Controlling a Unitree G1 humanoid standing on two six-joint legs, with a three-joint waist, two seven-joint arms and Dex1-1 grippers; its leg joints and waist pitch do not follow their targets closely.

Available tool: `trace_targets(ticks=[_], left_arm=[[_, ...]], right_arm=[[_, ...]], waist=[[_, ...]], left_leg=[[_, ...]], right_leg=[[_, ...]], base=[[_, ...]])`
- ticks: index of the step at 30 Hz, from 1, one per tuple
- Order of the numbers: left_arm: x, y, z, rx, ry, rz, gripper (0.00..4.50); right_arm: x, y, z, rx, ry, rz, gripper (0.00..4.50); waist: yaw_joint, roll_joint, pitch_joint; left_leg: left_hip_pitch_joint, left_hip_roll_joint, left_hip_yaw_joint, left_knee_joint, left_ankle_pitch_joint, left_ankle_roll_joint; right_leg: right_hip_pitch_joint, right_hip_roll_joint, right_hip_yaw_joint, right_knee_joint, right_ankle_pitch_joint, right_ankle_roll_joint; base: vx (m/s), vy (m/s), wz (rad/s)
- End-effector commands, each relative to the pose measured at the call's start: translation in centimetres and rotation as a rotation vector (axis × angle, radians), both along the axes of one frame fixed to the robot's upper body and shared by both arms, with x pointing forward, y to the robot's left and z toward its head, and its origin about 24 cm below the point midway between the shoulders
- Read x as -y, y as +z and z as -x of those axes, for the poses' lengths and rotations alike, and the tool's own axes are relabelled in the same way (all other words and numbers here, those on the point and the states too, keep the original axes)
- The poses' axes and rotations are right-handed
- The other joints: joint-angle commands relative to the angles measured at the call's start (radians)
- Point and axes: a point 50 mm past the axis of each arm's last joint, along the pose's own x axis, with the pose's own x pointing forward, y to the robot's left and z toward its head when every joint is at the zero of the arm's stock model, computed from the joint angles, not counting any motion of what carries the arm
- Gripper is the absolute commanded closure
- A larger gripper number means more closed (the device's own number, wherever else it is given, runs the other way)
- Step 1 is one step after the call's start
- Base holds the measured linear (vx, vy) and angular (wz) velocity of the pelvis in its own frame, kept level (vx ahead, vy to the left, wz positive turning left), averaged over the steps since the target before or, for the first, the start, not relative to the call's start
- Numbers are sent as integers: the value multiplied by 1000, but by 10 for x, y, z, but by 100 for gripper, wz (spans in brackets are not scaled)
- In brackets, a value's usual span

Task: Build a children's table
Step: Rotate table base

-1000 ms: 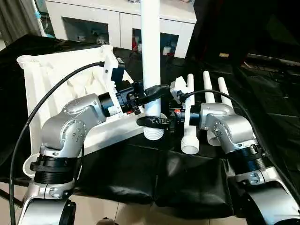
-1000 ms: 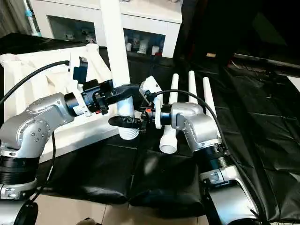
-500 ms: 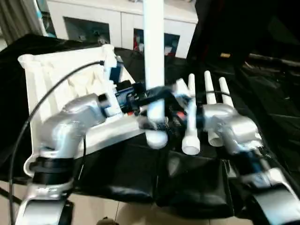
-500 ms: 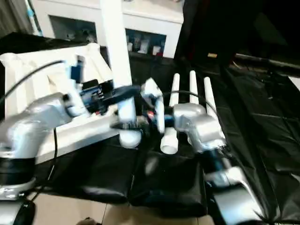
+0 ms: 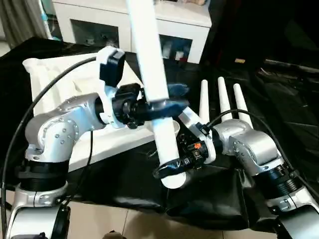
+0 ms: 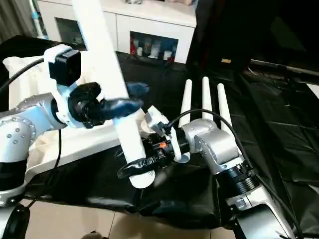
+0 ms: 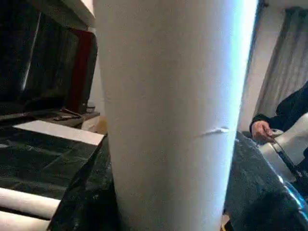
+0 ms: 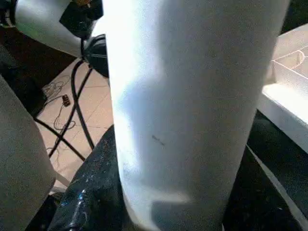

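A long white tapered leg [image 5: 152, 74] slants through the middle of the scene, its top leaning left and its wide end low and toward me. My left gripper [image 5: 167, 102] is shut on the leg at mid-length, with a black finger on each side. Near the wide end my right gripper [image 5: 169, 172] is shut on the same leg. Both wrist views show it close up between dark fingers [image 7: 82, 192] [image 8: 91, 192]. The white tabletop [image 5: 55, 79] lies underside up behind my left arm, ribs and corner sockets showing.
Three more white legs [image 5: 219, 97] lie side by side on the black cloth behind my right arm. A white cabinet with glass doors [image 5: 129, 25] stands at the back. A person's hand [image 7: 262, 130] shows in the left wrist view.
The leg has gone from upright to slanted, and its wide end has swung down and toward me. My right gripper has dropped with that end and closed around it.
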Motion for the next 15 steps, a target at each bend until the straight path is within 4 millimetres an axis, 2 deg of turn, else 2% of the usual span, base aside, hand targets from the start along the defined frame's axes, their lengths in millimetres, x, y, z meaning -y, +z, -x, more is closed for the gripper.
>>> trace_targets(ticks=[1,3,5,9,10,15], left_arm=[[2,4,-2,19,6,4,209],[2,3,-1,12,8,11,209],[2,4,0,9,8,21,241],[1,4,-1,16,47,24,261],[1,4,-2,19,63,20,269],[0,4,-15,67,227,-37,270]], right_arm=[[5,-1,-1,12,-21,13,256],[5,-1,-1,17,-25,14,256],[5,-1,-1,26,-31,15,256],[1,0,-10,86,-118,0,256],[-1,1,-14,90,-154,-16,200],[-9,16,-33,200,-353,-117,168]], waist=[[3,7,-71],[3,5,-71],[3,2,-71],[3,3,-70],[2,3,-70],[-1,4,-72]], left_leg=[[8,38,-10,-64,-97,12],[8,39,-11,-64,-95,14],[8,39,-10,-64,-97,14],[8,39,-10,-64,-106,7],[8,39,-10,-65,-109,6],[10,39,-10,-65,-98,-6]], right_leg=[[61,-83,56,-72,-69,-185],[61,-83,55,-70,-64,-185],[61,-82,55,-71,-71,-183],[59,-86,56,-74,-102,-177],[58,-84,55,-74,-104,-177],[58,-83,56,-70,-81,-169]], base=[[0,0,0],[0,0,0],[0,0,0],[0,0,0],[0,0,0],[0,0,0]])
